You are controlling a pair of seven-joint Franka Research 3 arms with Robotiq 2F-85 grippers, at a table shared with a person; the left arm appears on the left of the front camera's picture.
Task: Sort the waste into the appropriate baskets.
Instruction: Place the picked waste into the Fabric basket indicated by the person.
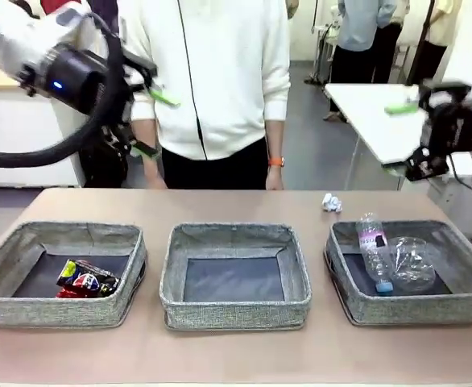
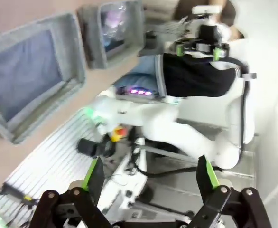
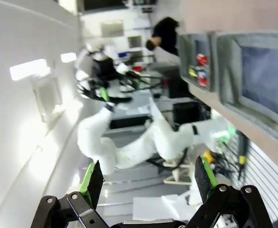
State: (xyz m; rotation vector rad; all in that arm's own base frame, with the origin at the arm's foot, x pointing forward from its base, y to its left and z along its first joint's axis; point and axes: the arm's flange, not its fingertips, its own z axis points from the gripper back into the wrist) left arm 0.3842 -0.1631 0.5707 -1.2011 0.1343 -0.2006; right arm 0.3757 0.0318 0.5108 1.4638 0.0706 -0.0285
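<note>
Three grey baskets stand in a row on the table. The left basket (image 1: 55, 311) holds crushed cans (image 1: 86, 280), one red and one dark blue. Nothing lies in the middle basket (image 1: 236, 313). Inside the right basket (image 1: 417, 310) lie a clear bottle (image 1: 373, 251) with a blue cap and a clear cup (image 1: 414, 263). A white paper wad (image 1: 331, 201) sits on the table behind the right basket. My left gripper (image 1: 154, 123) hangs open and holds nothing, high above the left basket. High at the far right, my right gripper (image 1: 397, 137) is also open and holds nothing.
A person in a white top (image 1: 212, 81) stands at the far edge, hands (image 1: 275, 179) near the tabletop. The left wrist view has the middle basket (image 2: 15, 128) and right basket (image 2: 94, 52); the right wrist view has the cans (image 3: 199, 66).
</note>
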